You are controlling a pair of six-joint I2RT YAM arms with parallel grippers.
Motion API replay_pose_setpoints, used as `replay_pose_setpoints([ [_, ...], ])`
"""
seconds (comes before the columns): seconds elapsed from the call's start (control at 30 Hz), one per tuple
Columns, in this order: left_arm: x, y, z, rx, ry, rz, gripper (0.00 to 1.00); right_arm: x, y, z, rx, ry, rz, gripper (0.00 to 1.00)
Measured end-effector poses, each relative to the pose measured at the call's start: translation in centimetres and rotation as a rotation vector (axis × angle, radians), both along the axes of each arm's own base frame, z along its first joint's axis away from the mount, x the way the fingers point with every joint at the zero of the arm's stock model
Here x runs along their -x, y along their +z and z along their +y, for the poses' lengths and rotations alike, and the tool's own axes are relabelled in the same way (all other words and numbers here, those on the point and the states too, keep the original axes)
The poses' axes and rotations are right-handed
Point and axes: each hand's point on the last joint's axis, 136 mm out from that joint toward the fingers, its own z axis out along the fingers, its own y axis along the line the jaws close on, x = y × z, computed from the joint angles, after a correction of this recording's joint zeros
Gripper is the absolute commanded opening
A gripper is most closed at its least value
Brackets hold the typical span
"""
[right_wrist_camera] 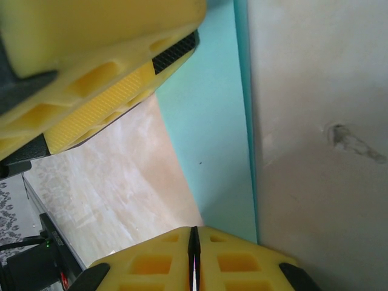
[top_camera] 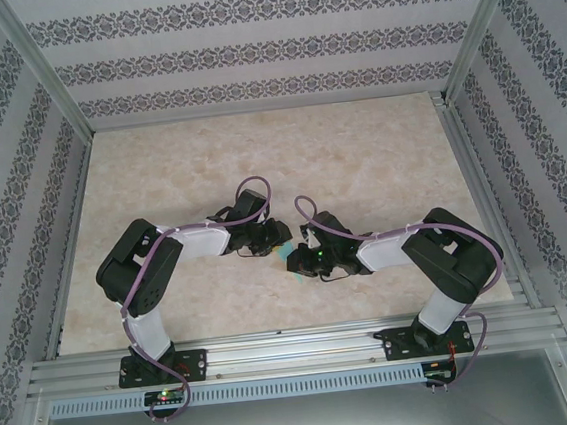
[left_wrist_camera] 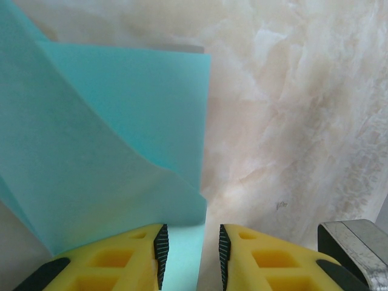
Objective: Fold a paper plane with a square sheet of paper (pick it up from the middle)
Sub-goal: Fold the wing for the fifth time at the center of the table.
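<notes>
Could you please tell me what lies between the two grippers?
The teal sheet of paper: in the right wrist view it runs from the left gripper's finger down to the shut right gripper.

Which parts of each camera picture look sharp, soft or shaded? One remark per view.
Top external: even, diffuse light without glare, the square sheet of paper just a tiny teal patch. Left wrist: the paper's nearer layer looks duller than the flap behind; the left tool looks soft up close. Right wrist: the table right of the paper is dim grey, left of it warm and bright.
</notes>
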Motion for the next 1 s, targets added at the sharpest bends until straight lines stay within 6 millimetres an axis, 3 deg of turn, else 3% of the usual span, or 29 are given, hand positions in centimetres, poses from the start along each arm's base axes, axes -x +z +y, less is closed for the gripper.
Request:
replay_pose_setpoints([
  [1.0,0.2,0.0,-0.1,0.012,-0.001,0.015,0.33,1.1,0.1,0.0,0.036,0.054,-0.026,0.14],
])
